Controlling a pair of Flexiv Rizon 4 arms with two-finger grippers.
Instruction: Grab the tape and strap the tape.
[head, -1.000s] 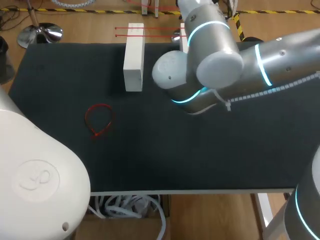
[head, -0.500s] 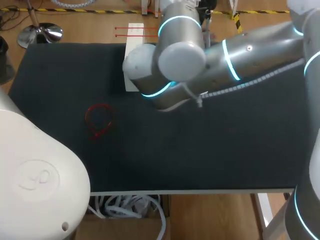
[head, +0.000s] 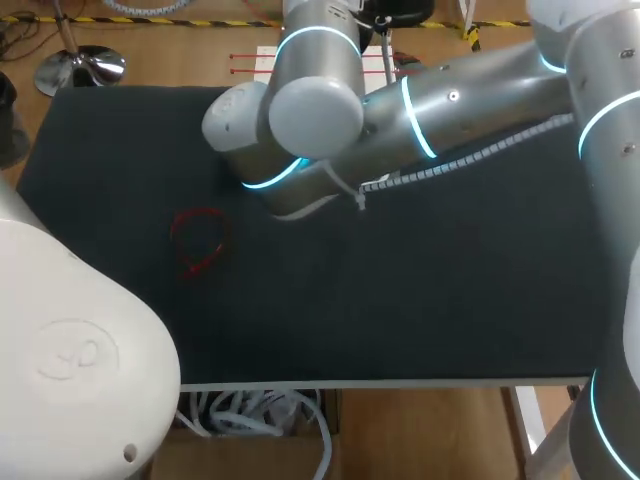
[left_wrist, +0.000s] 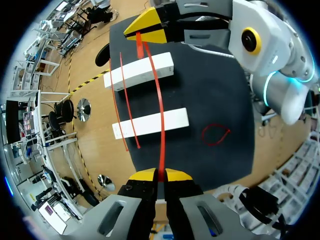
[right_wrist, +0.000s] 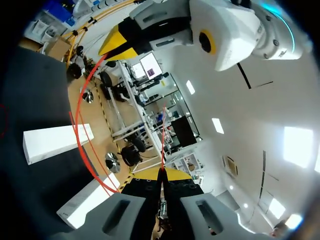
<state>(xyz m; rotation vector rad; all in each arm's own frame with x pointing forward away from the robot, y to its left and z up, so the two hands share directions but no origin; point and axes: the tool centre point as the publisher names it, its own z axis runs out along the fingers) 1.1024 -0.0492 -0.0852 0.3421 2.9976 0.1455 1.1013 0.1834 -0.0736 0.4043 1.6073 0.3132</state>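
Observation:
A long red tape strip (left_wrist: 161, 125) is stretched between my two grippers above the table. My left gripper (left_wrist: 159, 172) is shut on one end of it. The right gripper (left_wrist: 145, 30) pinches the other end, ahead of the left one. In the right wrist view the right gripper (right_wrist: 162, 175) is shut on the strip, which bows in a red arc (right_wrist: 80, 125) toward the left gripper (right_wrist: 117, 42). A short tail sticks out past the right fingers. In the head view both grippers are out of frame, past the top edge.
A closed red tape loop (head: 198, 240) (left_wrist: 216, 134) lies on the black table (head: 400, 300). Two white blocks (left_wrist: 141, 71) (left_wrist: 150, 123) stand near the far edge with spare red strips (left_wrist: 122, 115) (head: 250, 62) laid across them.
My right arm has swung left along the back of the table and now covers the white block in the head view. The red loop has stayed put.

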